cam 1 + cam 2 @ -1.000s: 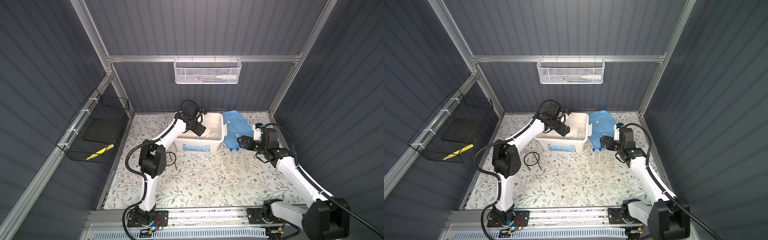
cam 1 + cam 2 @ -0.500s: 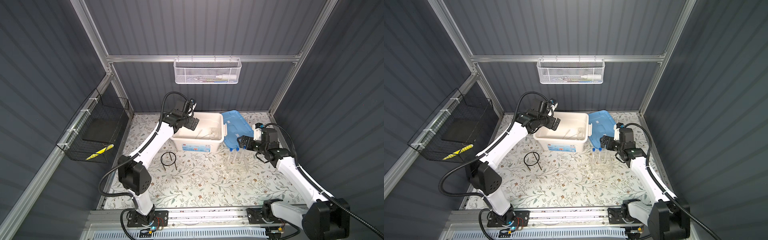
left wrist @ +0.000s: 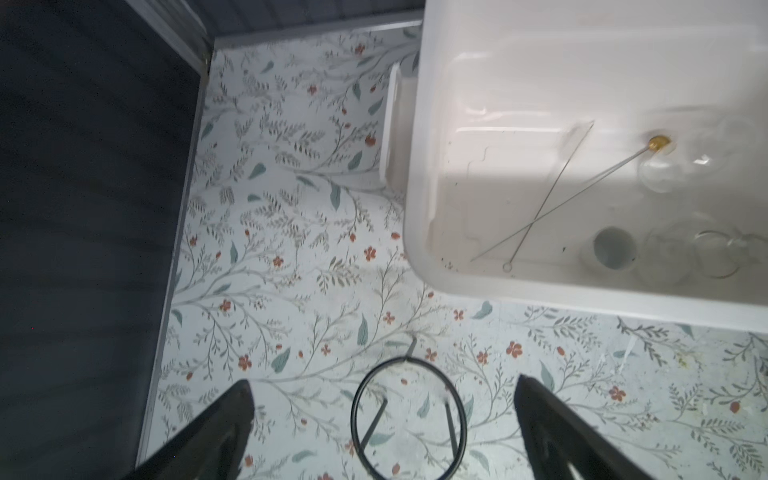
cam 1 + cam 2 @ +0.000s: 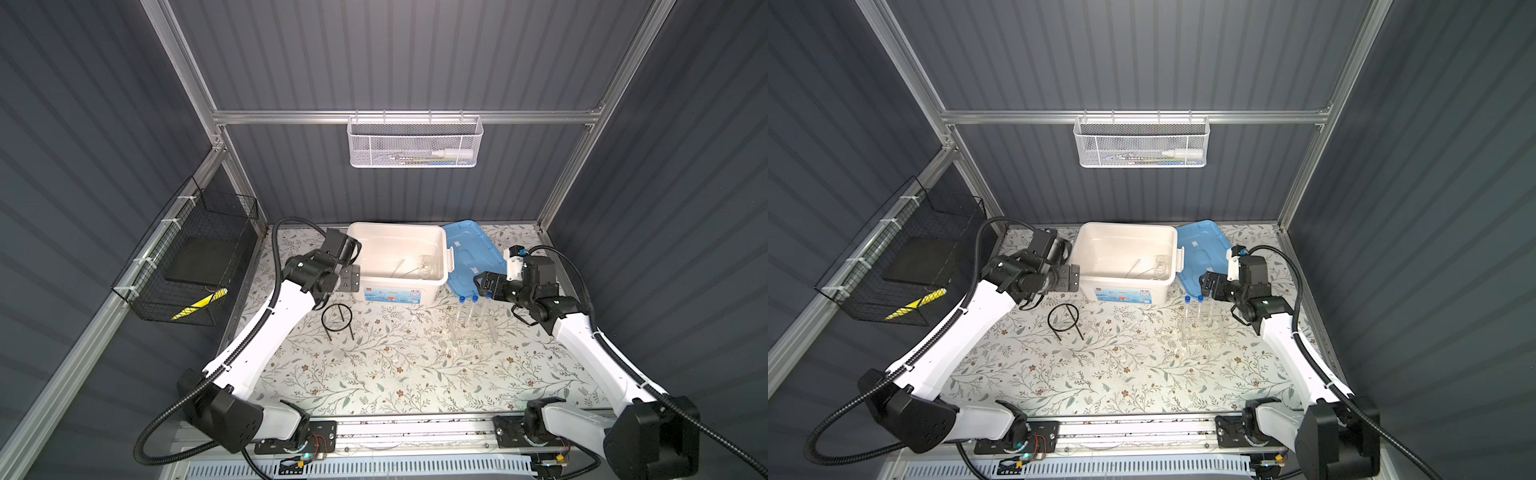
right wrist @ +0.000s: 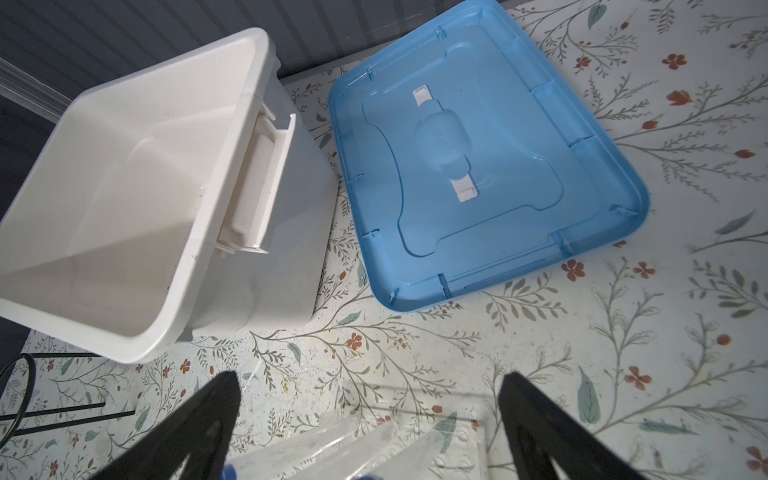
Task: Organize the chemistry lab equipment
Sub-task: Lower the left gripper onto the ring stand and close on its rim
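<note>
The black wire ring tripod (image 4: pixel 337 319) (image 4: pixel 1063 319) stands on the floral mat in front of the white box's left corner. My left gripper (image 4: pixel 350 279) hangs open above it; in the left wrist view the ring (image 3: pixel 409 415) lies between my open left gripper (image 3: pixel 382 386) fingers, well below them. A clear flask (image 3: pixel 660 172), beakers (image 3: pixel 669 257) and thin rods (image 3: pixel 536 216) lie inside the box. Blue-capped test tubes (image 4: pixel 468 307) stand in the clear rack (image 4: pixel 473 332) (image 4: pixel 1202 332). My right gripper (image 4: pixel 484 284) (image 5: pixel 370 378) is open just above the tubes (image 5: pixel 332 440), empty.
The white storage box (image 4: pixel 444 257) stands at the back middle, its blue lid (image 4: pixel 469 253) flat on the mat to its right. A white mesh basket (image 4: pixel 415 143) hangs on the back wall, a black wire basket (image 4: pixel 195 257) on the left wall.
My left arm has swung out of the box, leftward and down, to hang over the tripod. The right arm has stayed in place over the tube rack.
</note>
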`<state>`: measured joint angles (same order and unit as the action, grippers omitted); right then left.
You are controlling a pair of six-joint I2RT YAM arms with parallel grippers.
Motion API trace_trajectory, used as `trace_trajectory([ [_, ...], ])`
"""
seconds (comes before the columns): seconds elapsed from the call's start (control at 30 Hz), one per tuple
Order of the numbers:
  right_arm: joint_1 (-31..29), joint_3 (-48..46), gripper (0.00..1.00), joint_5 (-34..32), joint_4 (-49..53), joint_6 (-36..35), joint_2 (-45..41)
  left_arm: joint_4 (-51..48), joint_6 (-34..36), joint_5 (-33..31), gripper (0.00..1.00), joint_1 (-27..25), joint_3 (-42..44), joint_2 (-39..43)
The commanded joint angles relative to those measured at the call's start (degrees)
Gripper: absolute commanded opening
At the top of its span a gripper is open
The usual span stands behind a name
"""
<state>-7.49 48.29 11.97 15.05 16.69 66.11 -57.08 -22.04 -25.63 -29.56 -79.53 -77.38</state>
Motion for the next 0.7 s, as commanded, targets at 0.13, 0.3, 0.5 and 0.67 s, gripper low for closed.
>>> trace_trajectory([
  [0.13, 0.71, 0.62, 0.99, 0.96, 0.33, -2.11, -0.06, -3.87, -13.92, 5.46, 1.0, 0.12, 11.23, 5.77],
  [0.3, 0.81, 0.85, 0.99, 1.61, 0.26, -2.1, 0.34, -2.24, -15.32, 8.55, 1.0, 0.12, 14.68, 6.13],
  [0.5, 0.81, 0.32, 0.99, 1.81, 0.16, -1.77, 0.11, 2.06, -14.09, 11.77, 1.0, 0.12, 15.25, 2.71],
  [0.67, 0.98, 0.05, 0.99, 1.16, 0.66, -2.2, -0.48, 1.88, -12.12, 11.39, 1.0, 0.16, 13.58, -1.3],
])
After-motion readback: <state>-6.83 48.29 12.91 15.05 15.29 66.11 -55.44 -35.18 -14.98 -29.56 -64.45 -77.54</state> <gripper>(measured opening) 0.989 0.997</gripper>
